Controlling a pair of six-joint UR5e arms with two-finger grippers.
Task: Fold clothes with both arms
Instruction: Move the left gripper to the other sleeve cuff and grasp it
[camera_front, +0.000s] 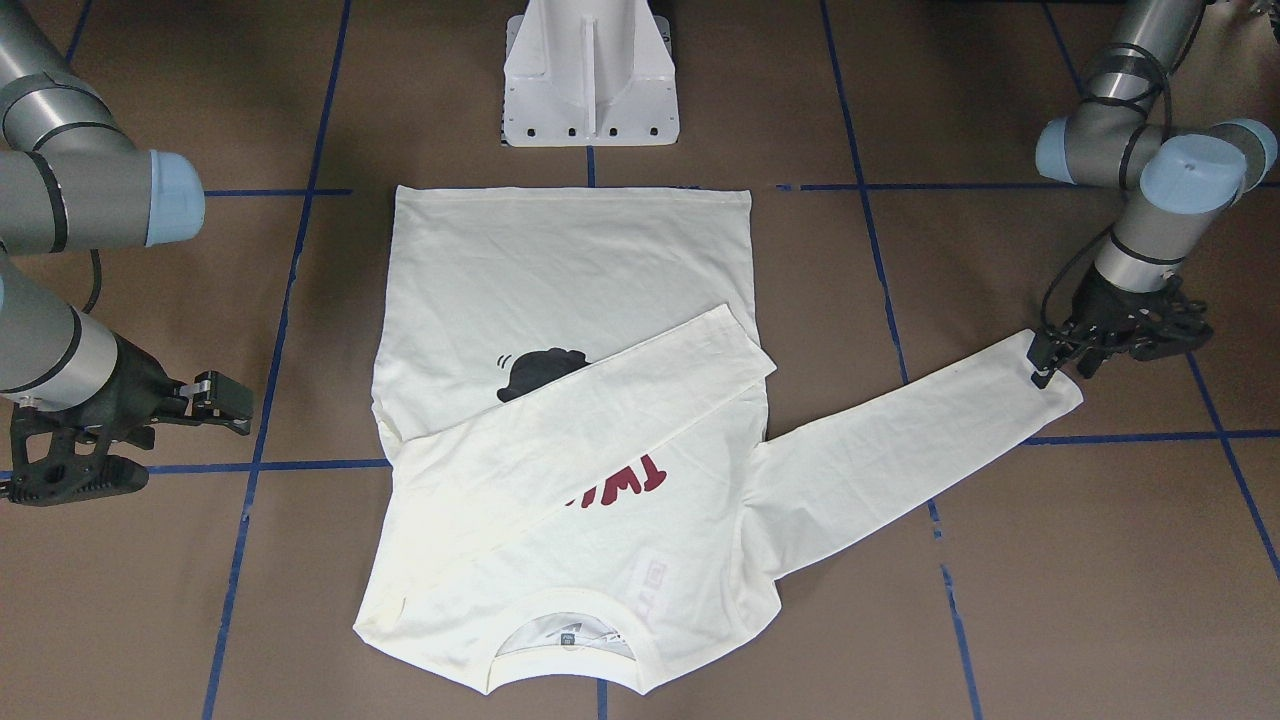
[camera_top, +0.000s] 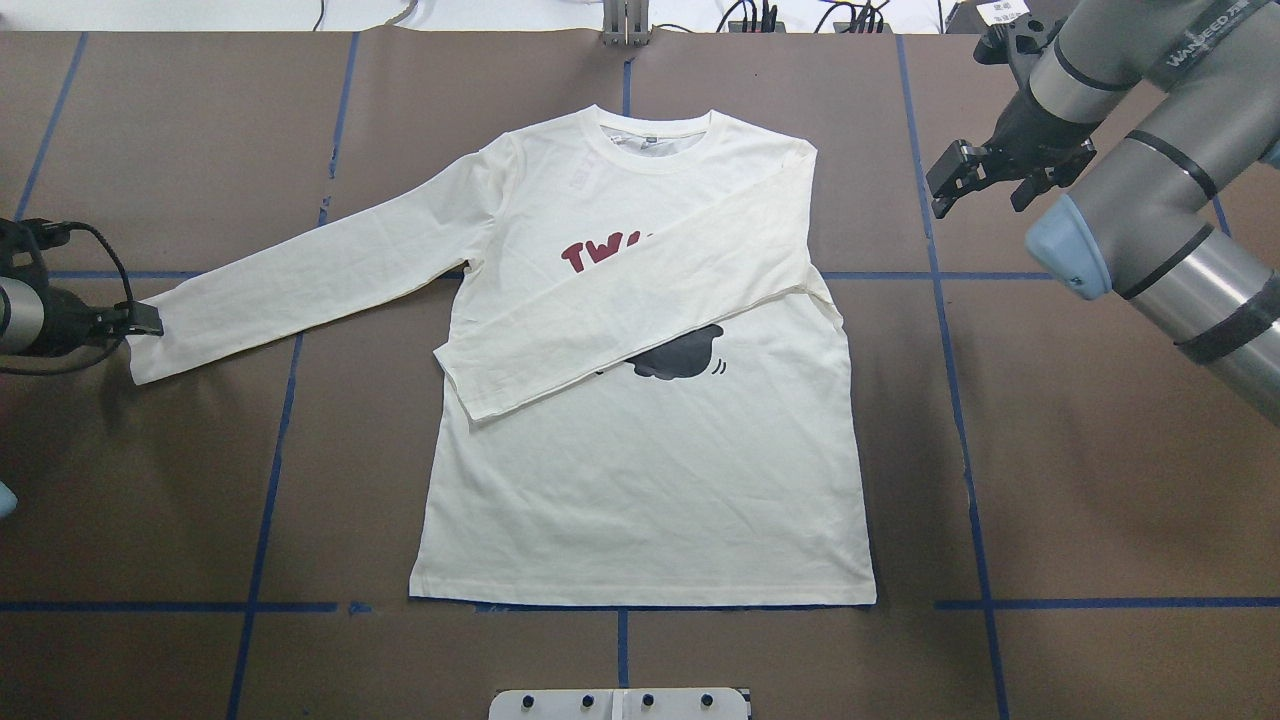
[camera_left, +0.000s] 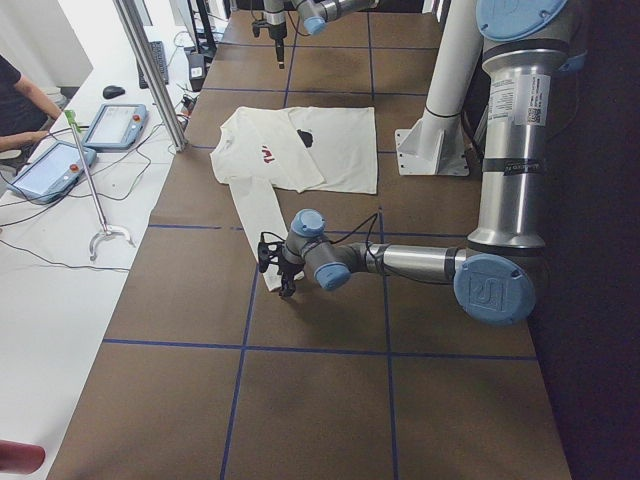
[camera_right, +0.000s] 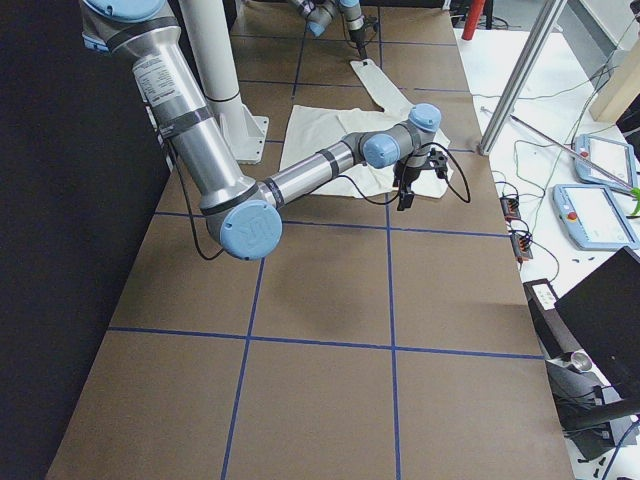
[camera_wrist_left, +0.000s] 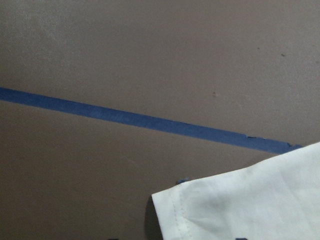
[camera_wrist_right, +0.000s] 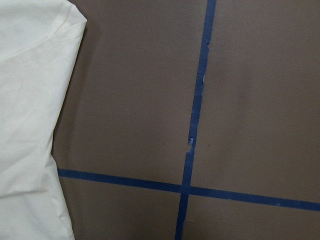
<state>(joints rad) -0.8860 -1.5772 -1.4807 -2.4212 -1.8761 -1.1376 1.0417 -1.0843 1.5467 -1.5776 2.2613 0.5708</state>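
Cuff (camera_wrist_left: 240, 200) at lower right meets my left gripper (camera_front: 1045, 365), grip unclear; right gripper (camera_top: 978, 190) gapes empty; next, sleeve (camera_front: 900, 440) across.

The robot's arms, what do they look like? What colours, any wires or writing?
Both arms are grey and silver tubes, the left arm and right arm, with light blue round caps at the joints. Each ends in black fingers. Thin black cables loop beside the wrist, and white lettering runs along a grey band.
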